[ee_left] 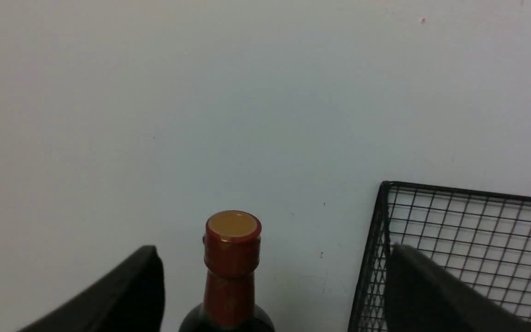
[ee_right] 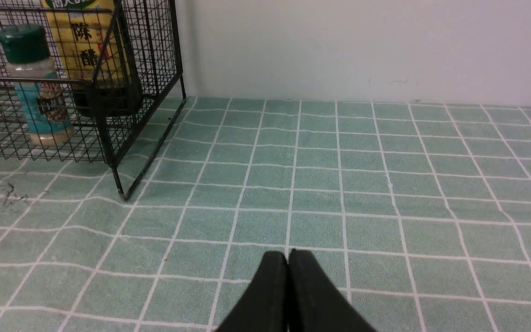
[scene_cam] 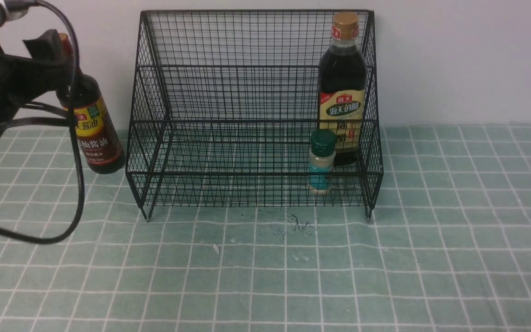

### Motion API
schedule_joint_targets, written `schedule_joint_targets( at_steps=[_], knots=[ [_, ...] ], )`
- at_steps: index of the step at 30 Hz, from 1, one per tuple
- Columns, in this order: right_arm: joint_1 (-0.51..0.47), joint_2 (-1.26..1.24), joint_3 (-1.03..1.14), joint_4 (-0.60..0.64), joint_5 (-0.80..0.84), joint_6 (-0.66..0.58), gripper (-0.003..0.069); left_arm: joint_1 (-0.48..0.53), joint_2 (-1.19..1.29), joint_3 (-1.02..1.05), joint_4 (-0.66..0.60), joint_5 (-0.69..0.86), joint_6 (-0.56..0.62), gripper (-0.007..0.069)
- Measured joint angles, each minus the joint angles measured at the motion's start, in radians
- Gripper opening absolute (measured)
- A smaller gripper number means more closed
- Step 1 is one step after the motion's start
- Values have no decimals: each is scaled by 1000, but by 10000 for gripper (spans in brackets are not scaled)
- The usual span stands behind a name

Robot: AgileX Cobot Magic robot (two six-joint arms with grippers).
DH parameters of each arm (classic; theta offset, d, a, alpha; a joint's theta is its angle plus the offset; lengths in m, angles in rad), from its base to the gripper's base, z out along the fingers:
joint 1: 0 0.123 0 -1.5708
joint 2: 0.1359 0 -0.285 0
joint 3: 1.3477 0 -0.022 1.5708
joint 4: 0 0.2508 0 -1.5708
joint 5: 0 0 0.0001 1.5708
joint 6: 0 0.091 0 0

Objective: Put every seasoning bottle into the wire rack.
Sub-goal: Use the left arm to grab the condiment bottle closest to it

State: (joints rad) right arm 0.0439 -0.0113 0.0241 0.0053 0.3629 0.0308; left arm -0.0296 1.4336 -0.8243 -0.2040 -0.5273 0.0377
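Observation:
The tall dark bottle point(scene_cam: 94, 133) with red-brown cap and yellow-red label stands on the tiled cloth just left of the wire rack point(scene_cam: 228, 92). My left gripper point(scene_cam: 53, 50) is open, still short of its neck. In the left wrist view the fingers point(ee_left: 132, 290) stand wide apart on either side of the bottle's cap point(ee_left: 232, 249) without touching it. The broader tan-capped bottle point(scene_cam: 342, 87) stands at the rack's right end. The small green-capped shaker point(scene_cam: 321, 161) stands on the lower tier in front of it. My right gripper point(ee_right: 288, 252) is shut and empty over the cloth right of the rack.
The white wall rises right behind the rack and the tall bottle. The rack's left top corner point(ee_left: 385, 189) is close to my left gripper's finger. The left arm's black cable point(scene_cam: 79, 152) hangs in front of the tall bottle. Dark scribble marks point(scene_cam: 297, 223) lie before the rack.

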Motion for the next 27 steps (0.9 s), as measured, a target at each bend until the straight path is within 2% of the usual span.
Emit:
schedule_joint_targets(
  at_steps=[5, 14, 27],
  knots=[
    [0, 0, 0, 0, 0, 0, -15, 0, 101, -79, -26, -3, 55, 593],
    [0, 0, 0, 0, 0, 0, -15, 1, 282, -228, -190, -5, 206, 592],
    [0, 0, 0, 0, 0, 0, -15, 21, 420, -322, -218, -34, 226, 592]
  ],
)
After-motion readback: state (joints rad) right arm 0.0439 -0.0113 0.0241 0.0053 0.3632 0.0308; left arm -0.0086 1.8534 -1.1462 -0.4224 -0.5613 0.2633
